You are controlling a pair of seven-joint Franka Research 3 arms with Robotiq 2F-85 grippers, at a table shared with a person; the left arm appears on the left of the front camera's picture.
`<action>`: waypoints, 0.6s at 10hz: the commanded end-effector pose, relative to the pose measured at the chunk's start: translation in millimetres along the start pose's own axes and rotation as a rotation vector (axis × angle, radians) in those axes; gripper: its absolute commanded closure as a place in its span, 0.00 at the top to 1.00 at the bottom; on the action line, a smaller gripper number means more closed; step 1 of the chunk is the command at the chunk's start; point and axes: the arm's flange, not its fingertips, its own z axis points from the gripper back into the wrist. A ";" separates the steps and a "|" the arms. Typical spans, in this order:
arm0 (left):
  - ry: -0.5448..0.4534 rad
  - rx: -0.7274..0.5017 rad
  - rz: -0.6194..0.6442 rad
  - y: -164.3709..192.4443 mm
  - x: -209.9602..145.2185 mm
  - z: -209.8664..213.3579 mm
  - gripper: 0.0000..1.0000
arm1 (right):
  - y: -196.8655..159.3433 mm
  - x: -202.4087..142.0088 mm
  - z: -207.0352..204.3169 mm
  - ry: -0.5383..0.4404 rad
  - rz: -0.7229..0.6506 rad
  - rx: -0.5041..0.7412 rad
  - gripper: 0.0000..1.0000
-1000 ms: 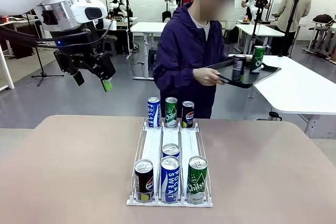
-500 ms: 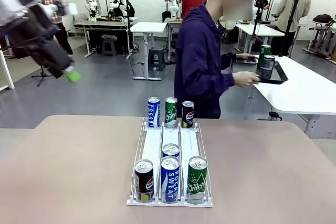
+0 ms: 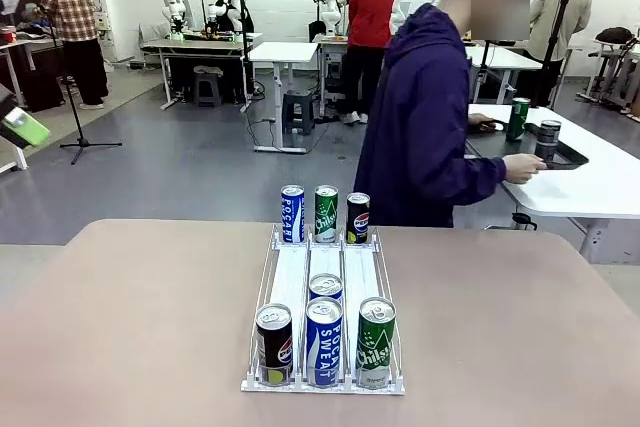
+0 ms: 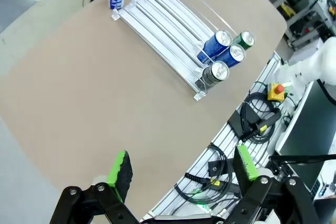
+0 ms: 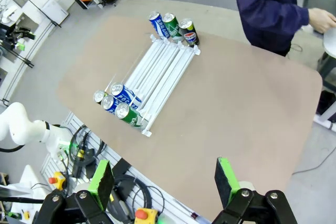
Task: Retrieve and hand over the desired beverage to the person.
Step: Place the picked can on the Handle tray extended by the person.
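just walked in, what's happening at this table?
Nothing is being handled on the table. Seven cans sit in the white rack: three at the far end, four at the near end. Both end effectors hang open high above the table, left and right, holding nothing. The person in the purple jacket is turned away, hand at a black tray with cans on the side table.

A robotics lab: white worktables (image 3: 285, 51), tripod (image 3: 80, 117), grey floor

The person (image 3: 425, 127) in a dark purple hooded jacket stands turned away, reaching right.
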 end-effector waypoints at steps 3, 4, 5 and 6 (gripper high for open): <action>-0.078 -0.022 0.033 22.2 8.3 15.8 1.00 | 0.4 -0.9 -2.9 -0.015 0.013 0.029 1.00; -0.089 -0.048 0.015 27.7 5.2 15.0 1.00 | 0.4 -0.9 -2.9 -0.015 0.013 0.029 1.00; -0.104 -0.059 0.007 29.5 2.9 14.0 1.00 | 0.4 -0.9 -2.9 -0.015 0.013 0.029 1.00; -0.106 -0.071 -0.003 28.1 9.9 10.5 1.00 | 0.4 -0.9 -2.9 -0.015 0.013 0.029 1.00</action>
